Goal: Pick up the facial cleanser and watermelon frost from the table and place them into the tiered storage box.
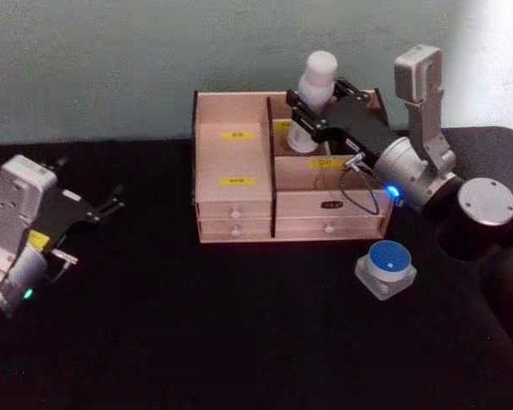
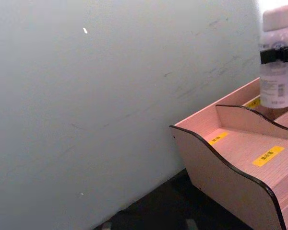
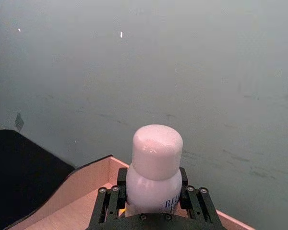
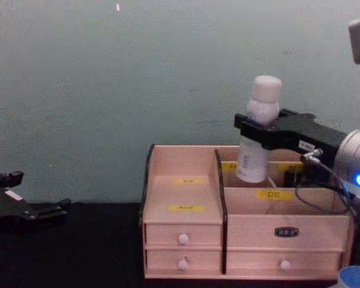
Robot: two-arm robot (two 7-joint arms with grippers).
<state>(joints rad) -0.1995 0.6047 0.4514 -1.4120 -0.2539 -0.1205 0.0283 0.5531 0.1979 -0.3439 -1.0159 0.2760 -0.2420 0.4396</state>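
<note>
Over the back right compartment of the box (image 1: 227,158), with the bottle (image 1: 318,73) pinched at its neck by the right gripper (image 1: 315,109) and leaning (base not yet down), could topple or snag the divider (image 1: 271,128) if released early; left gripper (image 1: 90,182) parked far left, fingers apart.

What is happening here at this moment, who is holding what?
The right gripper is shut on the white bottle and holds it, a little tilted, with its base still above the back right compartment of the pink box. The bottle does not yet stand on the compartment floor. The blue-lidded jar sits on the black table in front of the box, toward its right end, with nothing touching it. The left gripper is open and parked at the far left.
</note>
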